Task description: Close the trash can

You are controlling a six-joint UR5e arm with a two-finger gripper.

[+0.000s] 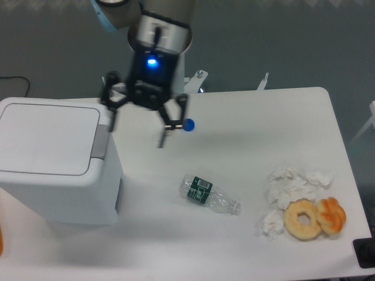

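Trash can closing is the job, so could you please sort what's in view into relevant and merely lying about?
Belongs to the job:
trash can, lid down
gripper, open

Lying about:
plastic bottle
blue cap
crumpled tissues
doughnut
pastry

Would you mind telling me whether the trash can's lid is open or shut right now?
Shut: the flat lid lies level on the trash can, with no gap showing.

A smooth white rectangular table with rounded corners (281, 111) stands on a dull grey floor (281, 41) under even light.
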